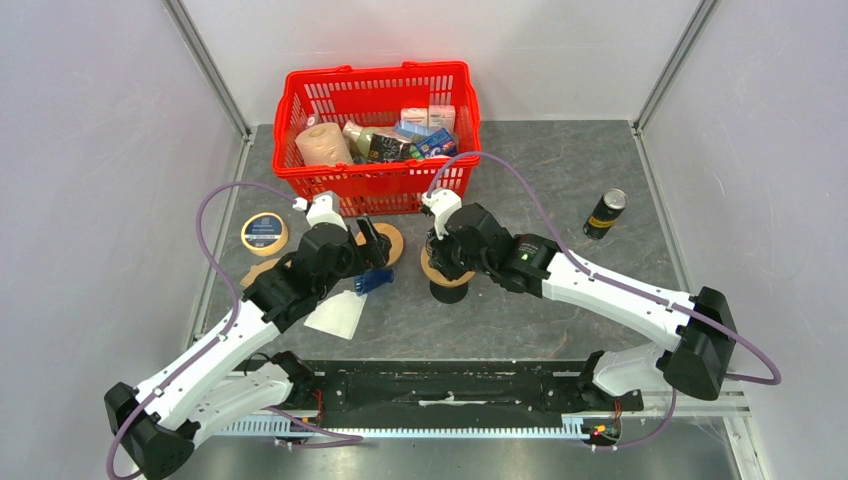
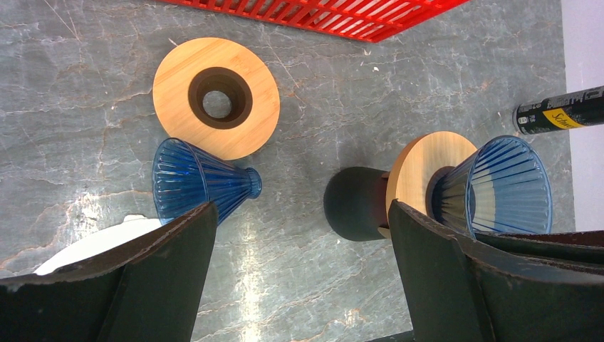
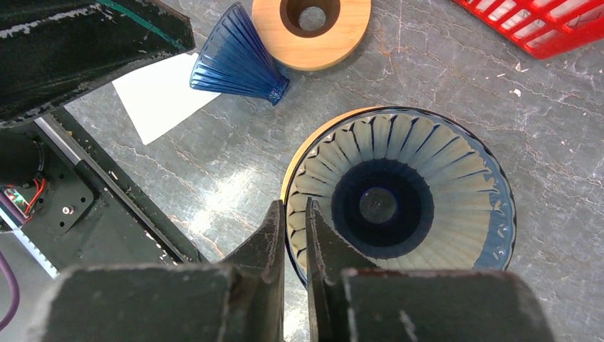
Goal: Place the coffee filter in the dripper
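Left jaws (image 2: pixel 303 214) wide open, nothing between them, hovering over the counter (image 1: pixel 540 180) between the loose blue ribbed cone (image 2: pixel 196 182) and the dripper (image 2: pixel 356 203). Right jaws (image 3: pixel 294 206) almost closed, pinching the rim of the dripper's ribbed cone mouth: one finger inside the mouth, the other outside it. Dripper stands upright near counter centre, black cylinder base, tan wooden collar, translucent bluish ribbed cone on top; right wrist view looks straight down into the mouth, no paper in it. The coffee filter (image 1: pixel 338 316) lies flat on the counter, white, fan-shaped, left of the dripper and well apart from it, toward the near edge, partly under the left arm in the top view. In the left wrist view only a corner of it shows beside the left finger. Loose blue cone lies on its side just beside the filter's far edge, narrow end pointing toward the dripper. Separate wooden ring (image 2: pixel 178 107) lies flat just behind the loose cone; whether they touch is unclear. Red basket (image 1: pixel 375 185) full of packages sits behind the ring. Black can (image 1: pixel 605 213) stands far right, well apart from everything else.
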